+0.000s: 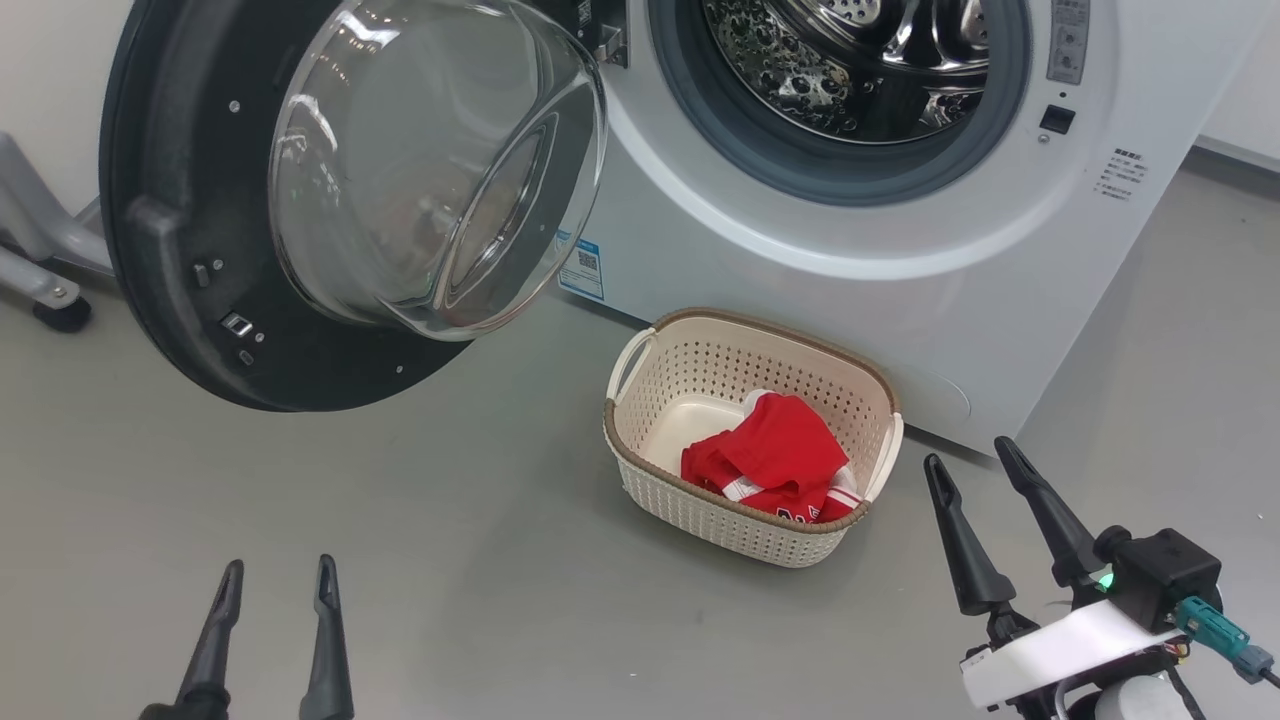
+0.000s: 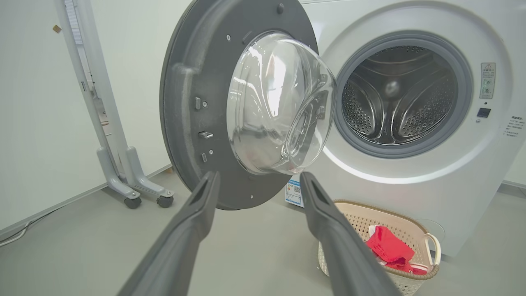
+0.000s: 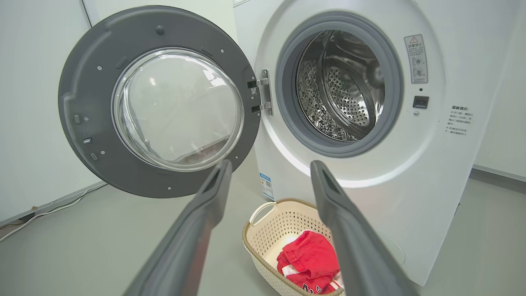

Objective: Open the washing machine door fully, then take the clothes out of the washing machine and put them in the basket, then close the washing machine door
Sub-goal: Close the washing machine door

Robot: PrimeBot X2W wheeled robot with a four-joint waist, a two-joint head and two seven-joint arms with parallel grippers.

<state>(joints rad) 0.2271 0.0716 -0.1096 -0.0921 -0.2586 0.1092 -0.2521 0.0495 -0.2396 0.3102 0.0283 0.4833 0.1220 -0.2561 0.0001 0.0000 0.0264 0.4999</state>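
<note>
While left gripper (image 1: 280, 565) and right gripper (image 1: 968, 452) gape empty, I log washing machine door (image 1: 170, 200) ahead of the left. Right: beside basket (image 1: 700, 510).

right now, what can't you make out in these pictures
- Drum top: head view, cut off by the upper edge.
- Warning label text: right wrist view, too small.
- Red clothes in the basket: right wrist view, partly behind a finger of the right gripper.
</note>
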